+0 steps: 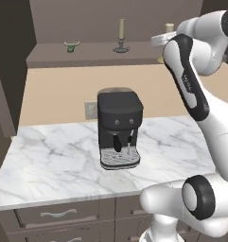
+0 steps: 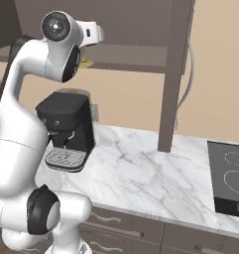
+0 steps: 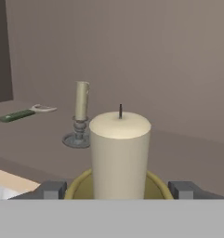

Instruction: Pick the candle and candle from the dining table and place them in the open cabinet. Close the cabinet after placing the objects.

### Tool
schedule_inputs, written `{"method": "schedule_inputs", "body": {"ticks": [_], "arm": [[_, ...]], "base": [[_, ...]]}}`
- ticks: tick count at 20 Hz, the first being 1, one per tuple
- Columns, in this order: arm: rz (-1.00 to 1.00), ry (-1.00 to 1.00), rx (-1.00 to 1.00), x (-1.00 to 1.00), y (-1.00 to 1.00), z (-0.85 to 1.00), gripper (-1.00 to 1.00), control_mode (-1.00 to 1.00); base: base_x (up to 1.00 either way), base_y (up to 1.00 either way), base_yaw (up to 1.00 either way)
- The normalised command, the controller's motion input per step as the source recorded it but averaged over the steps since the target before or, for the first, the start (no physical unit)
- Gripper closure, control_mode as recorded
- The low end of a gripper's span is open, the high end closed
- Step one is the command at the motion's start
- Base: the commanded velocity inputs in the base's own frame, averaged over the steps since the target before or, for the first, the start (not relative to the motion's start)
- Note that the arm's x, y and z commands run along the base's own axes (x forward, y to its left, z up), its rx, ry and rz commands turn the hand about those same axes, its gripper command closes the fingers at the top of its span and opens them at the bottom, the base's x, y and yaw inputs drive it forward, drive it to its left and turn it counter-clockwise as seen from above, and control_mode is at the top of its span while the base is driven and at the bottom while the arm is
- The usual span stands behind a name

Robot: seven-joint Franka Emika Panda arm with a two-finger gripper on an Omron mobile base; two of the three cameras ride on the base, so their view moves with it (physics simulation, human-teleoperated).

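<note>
The cream candle [image 3: 120, 153] stands in a yellow dish [image 3: 81, 183] right between my fingertips [image 3: 53, 190]. My gripper [image 3: 119, 189] is shut on that dish, at the open cabinet's mouth and just in front of its shelf. The same cream candle [image 1: 169, 27] shows past my forearm in the left base view. Further in on the shelf, the olive-beige candle [image 3: 82, 101] stands upright on its round grey base, also visible as the slim candle [image 1: 121, 29] at the shelf's middle. The dining table is out of view.
A green-handled utensil [image 3: 20, 114] lies on the shelf left of the slim candle. A black coffee machine [image 1: 118, 126] sits on the marble counter [image 1: 49, 160] below. The cabinet's door [image 2: 173, 74] hangs open edge-on at the right, and a cooktop [image 2: 230, 181] lies beyond it.
</note>
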Motion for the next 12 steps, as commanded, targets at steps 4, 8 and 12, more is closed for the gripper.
{"method": "schedule_inputs", "body": {"ticks": [4,8,12], "arm": [[0.0,0.0,0.06,0.37,-0.08,0.0,1.0,-1.0],[0.0,0.0,0.03,0.34,-0.08,-0.01,1.0,-1.0],[0.0,-0.01,0.0,0.35,-0.02,-0.03,1.0,-1.0]], "base": [[0.0,0.0,0.0],[0.0,0.0,0.0],[0.0,0.0,0.0]]}}
